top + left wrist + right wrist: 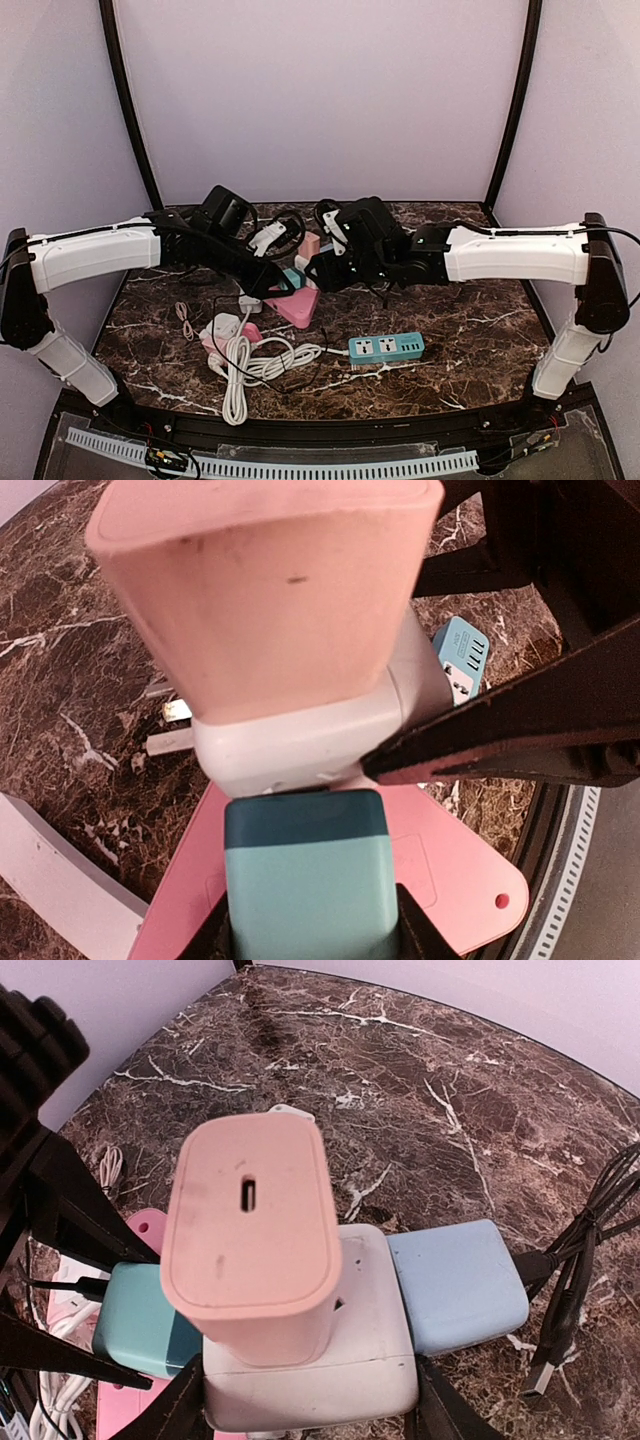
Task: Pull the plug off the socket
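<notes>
Fingers of the left gripper (312,935) are pinched on the teal plug (305,880), one black pad on each side, and it's a firm hold. The right gripper (312,1410) comes in from the opposite side and clamps the white socket cube (350,1360) across its body. So both tools are closed on the same cluster, face to face, around the middle of the table (400,1080) and a touch toward its left side.

The teal plug sits flush against one face of the cube. A pink charger (250,1230) is on top with its slot showing, and a light blue charger (460,1285) is on the face opposite the teal one. Three metal prongs (170,712) poke out of the cube's side.

Under the cluster lies a flat pink wedge (450,870); I can't tell whether anything touches it. A black USB cable (570,1290) trails off beside the blue charger.

Toward the near edge, a blue power strip (386,347) lies flat right of centre. A white coiled cable (250,365) is bundled near the front-left.

The surface is dark brown marble with white veins. Pale lilac walls (320,90) enclose it, and black poles (125,100) run up from the back corners.
</notes>
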You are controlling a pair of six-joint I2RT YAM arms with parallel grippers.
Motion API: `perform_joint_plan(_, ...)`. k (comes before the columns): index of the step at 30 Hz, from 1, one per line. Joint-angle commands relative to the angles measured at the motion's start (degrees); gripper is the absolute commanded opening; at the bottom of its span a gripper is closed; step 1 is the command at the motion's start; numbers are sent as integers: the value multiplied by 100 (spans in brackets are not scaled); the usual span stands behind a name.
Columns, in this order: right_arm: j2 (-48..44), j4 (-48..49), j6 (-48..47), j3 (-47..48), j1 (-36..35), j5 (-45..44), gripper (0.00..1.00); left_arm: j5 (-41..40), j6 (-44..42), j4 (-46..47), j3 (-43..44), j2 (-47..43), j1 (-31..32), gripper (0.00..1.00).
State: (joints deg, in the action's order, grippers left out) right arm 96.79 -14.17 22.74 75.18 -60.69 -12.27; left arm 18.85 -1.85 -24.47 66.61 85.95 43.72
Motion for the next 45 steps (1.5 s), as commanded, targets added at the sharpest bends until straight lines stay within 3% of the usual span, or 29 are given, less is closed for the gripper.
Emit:
perform_joint_plan(1, -265, 1036, -503, -91, -74, 698, 0, 996, -171, 334, 277, -50, -12, 1)
perform_joint_plan(5, -260, 879, -298, -54, -66, 430, 0, 881, -128, 382, 257, -123, -22, 1)
perform_joint_plan(15, -58, -371, 576, 501, -66, -692, 0, -304, -86, 504, 73, -386, -20, 1)
perform_joint_plan(23, -22, -954, 1028, 636, -56, -998, 0, -51, -50, 648, -25, -416, -14, 1)
perform_joint_plan(37, -502, 44, -217, -96, -68, -106, 0, 822, -149, 506, 112, -292, -16, 1)
perform_joint_plan(45, -751, 601, -317, -521, -71, 301, 0, 1030, -87, 509, 139, -225, -20, 1)
